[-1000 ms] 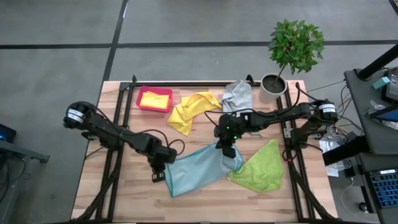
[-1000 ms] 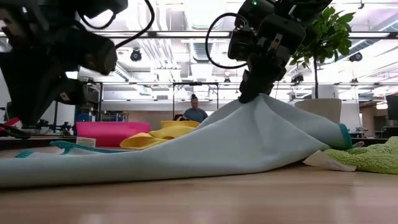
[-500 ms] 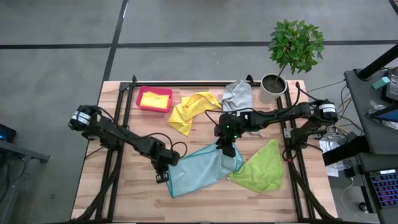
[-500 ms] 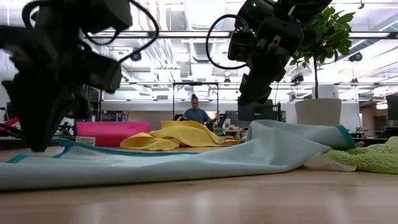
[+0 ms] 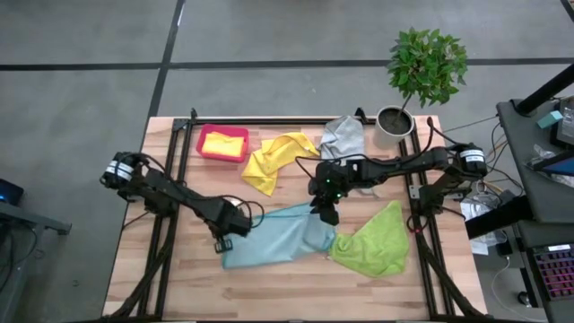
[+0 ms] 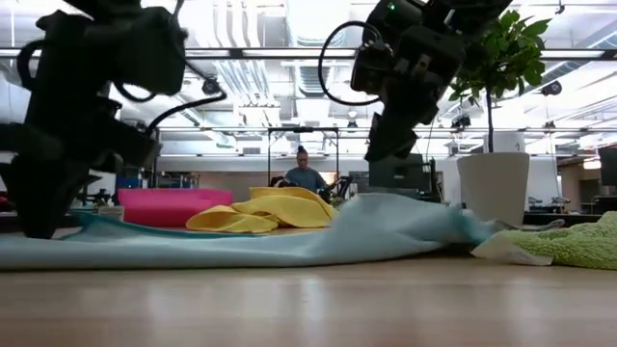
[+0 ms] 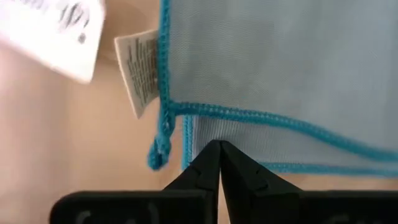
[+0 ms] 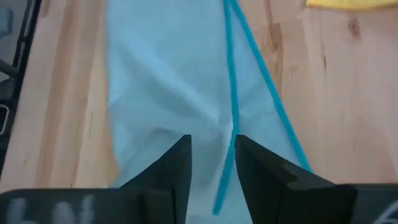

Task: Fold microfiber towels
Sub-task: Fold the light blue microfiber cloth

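Note:
A light blue towel point(image 5: 282, 238) lies stretched out along the table's near middle; it also shows in the low view point(image 6: 289, 246). My left gripper point(image 5: 226, 240) is down at the towel's left end, shut on it. My right gripper point(image 5: 325, 213) hovers open above the towel's right part point(image 8: 174, 93), clear of it in the low view point(image 6: 381, 154). A lime green towel point(image 5: 372, 240) lies against the blue towel's right end. A yellow towel point(image 5: 278, 157) and a grey towel point(image 5: 343, 136) lie farther back. Another yellow towel point(image 5: 224, 144) lies in the pink bin point(image 5: 203, 144). My left gripper pinches the light blue towel's hemmed edge point(image 7: 194, 134) between its two shut fingertips, close to the corner with the white label. Two trimmed edges lie one over the other there. The fingers point down from above. The towel lies flat on the table.
A potted plant point(image 5: 395, 121) stands at the far right corner. Dark frame rails point(image 5: 166, 193) run along the table's left and right sides. Bare wood shows along the near edge point(image 5: 269, 296). A person shows far off in the room behind the table point(image 6: 304, 173).
My right gripper has let go of the blue towel's raised middle and stands a little above it. The peak has fallen flat. My left gripper has gone toward the table's left edge with the towel's left end, and the towel has slid left and been drawn out long.

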`<action>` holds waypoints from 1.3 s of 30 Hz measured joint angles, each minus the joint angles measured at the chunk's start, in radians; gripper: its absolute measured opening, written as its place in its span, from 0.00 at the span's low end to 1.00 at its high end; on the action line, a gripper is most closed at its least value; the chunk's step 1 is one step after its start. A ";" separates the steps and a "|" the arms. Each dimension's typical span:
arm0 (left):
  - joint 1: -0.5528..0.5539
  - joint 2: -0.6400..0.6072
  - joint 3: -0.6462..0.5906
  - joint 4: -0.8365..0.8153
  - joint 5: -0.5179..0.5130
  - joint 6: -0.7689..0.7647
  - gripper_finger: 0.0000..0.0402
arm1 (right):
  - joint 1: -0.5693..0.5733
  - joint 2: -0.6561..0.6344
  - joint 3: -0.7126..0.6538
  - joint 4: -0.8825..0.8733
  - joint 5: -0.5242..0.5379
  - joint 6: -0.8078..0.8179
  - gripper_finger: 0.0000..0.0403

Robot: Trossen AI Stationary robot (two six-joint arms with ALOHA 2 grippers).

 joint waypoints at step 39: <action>0.024 -0.456 -0.334 0.279 -0.240 0.029 0.26 | -0.002 -0.001 -0.030 0.036 0.001 -0.015 0.29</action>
